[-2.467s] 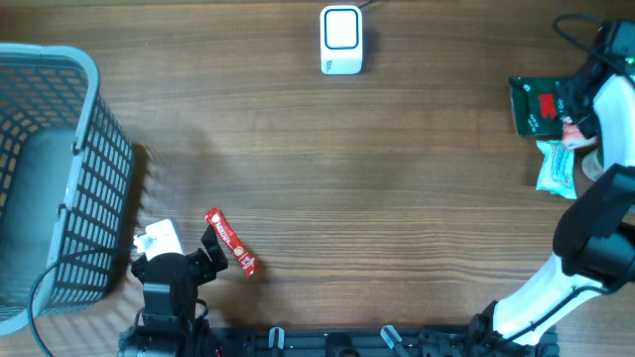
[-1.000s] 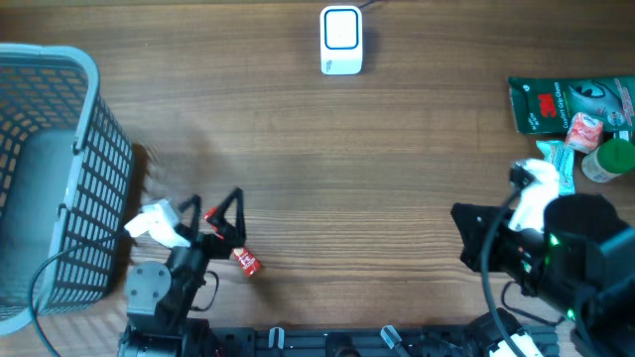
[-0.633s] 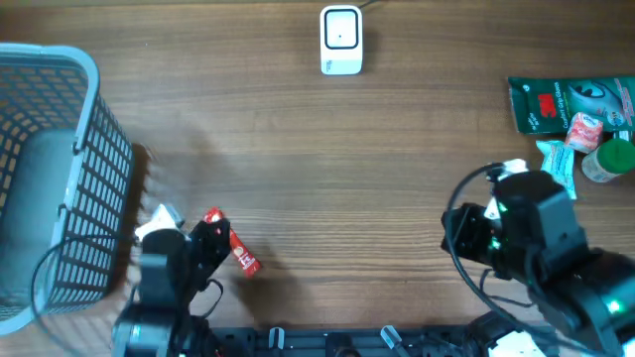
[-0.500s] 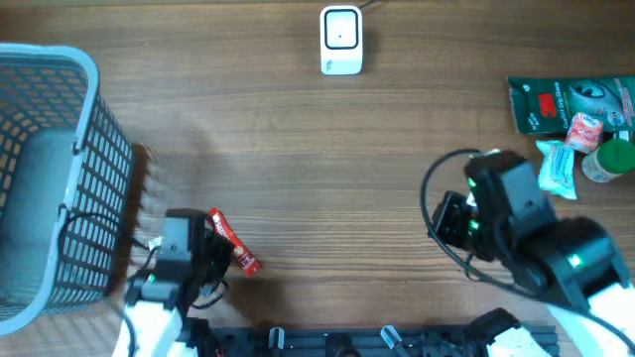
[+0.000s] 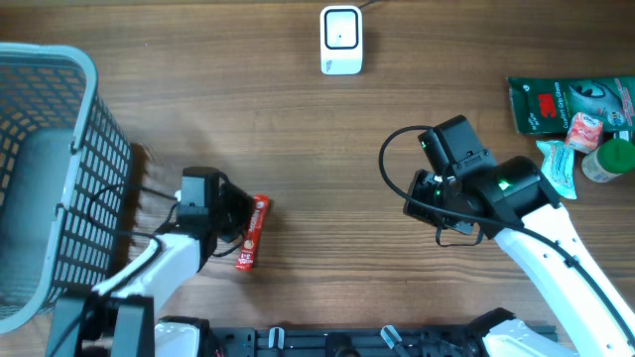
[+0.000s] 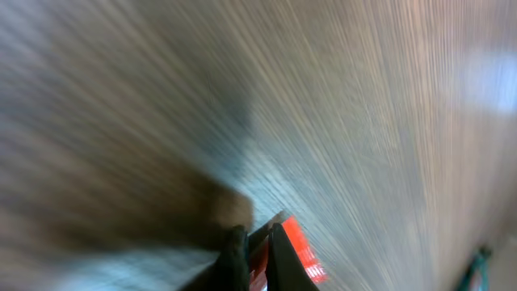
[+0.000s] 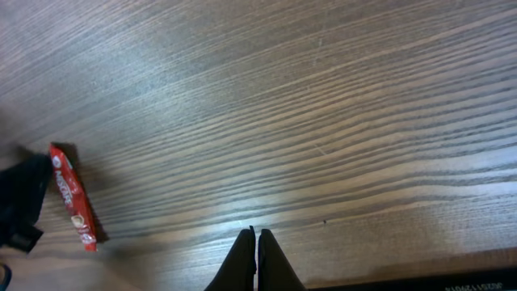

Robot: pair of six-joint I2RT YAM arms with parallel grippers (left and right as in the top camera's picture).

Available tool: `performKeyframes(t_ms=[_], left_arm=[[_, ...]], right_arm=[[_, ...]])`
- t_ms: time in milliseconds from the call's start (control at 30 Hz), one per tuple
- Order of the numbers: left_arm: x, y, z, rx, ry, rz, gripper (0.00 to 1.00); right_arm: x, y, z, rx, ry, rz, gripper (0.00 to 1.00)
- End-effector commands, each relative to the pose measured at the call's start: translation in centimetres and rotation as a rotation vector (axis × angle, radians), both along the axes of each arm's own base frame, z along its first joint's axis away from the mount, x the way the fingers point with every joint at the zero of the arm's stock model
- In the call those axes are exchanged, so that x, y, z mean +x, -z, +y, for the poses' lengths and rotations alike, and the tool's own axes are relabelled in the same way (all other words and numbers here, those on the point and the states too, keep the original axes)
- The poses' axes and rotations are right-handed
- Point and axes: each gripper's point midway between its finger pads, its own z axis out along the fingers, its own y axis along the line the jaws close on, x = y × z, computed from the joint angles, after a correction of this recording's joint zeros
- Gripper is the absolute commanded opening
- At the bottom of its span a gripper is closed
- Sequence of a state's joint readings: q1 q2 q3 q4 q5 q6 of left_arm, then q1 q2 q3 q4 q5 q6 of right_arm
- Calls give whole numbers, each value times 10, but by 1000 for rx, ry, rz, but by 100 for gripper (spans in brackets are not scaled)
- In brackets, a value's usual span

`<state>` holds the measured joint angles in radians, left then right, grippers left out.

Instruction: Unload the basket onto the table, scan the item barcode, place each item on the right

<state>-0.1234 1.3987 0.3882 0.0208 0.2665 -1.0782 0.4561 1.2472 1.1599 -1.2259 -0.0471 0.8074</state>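
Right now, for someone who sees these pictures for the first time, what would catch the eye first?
The red snack bar near the front left of the table stands out, pinched by the left fingers. Next come the white scanner at the far edge and the grey wire basket on the left side.

Left claw (image 6: pixel 257 244) clamped red bar (image 5: pixel 253 230), apparently turned it; right arm (image 5: pixel 481 188) inward.

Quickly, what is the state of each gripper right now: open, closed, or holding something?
left gripper: fingers closed on the red snack bar.
right gripper: fingers closed, holding nothing.
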Motion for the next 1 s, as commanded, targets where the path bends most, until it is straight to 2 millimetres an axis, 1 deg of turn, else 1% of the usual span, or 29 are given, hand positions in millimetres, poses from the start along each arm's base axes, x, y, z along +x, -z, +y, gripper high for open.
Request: performKeyframes(t_ms=[0,33,67,133,167,200,233,300,333,367,400,433,467,500,533,567,667,767,833,867,933,967], left_arm=[[-29,19,-40,-78,165,85,4],[-39,25,-44,-51,149,130,4],[-42,26,-46,-29,138,137,4],[-37,17,-49,2,159,86,4],[-29,8,-49,23,175,33,4],[-20,-6,-48,47,199,-34,4],[-9,-26,-46,90,225,-110,4],[4,-61,-31,209,218,-190,4],[8,-86,-14,304,180,-213,4],[8,-102,3,388,129,-207,4],[3,-109,19,459,91,-182,4],[-5,-109,30,505,69,-137,4],[-20,-99,38,526,48,-54,4],[-34,-87,43,543,48,28,4],[-42,-77,46,556,52,91,4],[-45,-69,46,560,65,127,4],[-58,-37,32,502,132,276,4],[-74,-13,22,446,159,411,4],[-87,0,15,421,192,496,4],[-96,3,9,392,218,539,4],[-108,2,-4,335,259,575,4],[-113,1,-17,283,292,586,4]], right_arm=[[-1,1,-3,-15,7,1,5],[-2,2,-3,-17,7,5,4],[-2,2,-4,-17,7,6,4],[-3,2,-4,-19,7,9,4],[-3,2,-4,-19,7,9,4],[-3,2,-4,-19,7,8,4],[-3,2,-4,-19,7,8,5],[-3,2,-4,-19,7,8,4],[-3,2,-4,-19,7,8,5],[-3,2,-4,-19,7,8,4],[-3,2,-4,-19,7,8,4],[-3,2,-4,-19,7,9,4],[-3,2,-4,-18,8,9,4],[-2,2,-4,-18,8,8,4],[-2,2,-4,-17,8,5,5],[-2,2,-3,-17,8,5,4],[-3,2,-4,-20,7,12,4],[-3,2,-4,-20,7,12,4],[-3,2,-4,-21,7,12,4],[-3,2,-4,-21,7,12,4],[-3,2,-5,-25,8,9,4],[-3,2,-6,-30,10,7,4]])
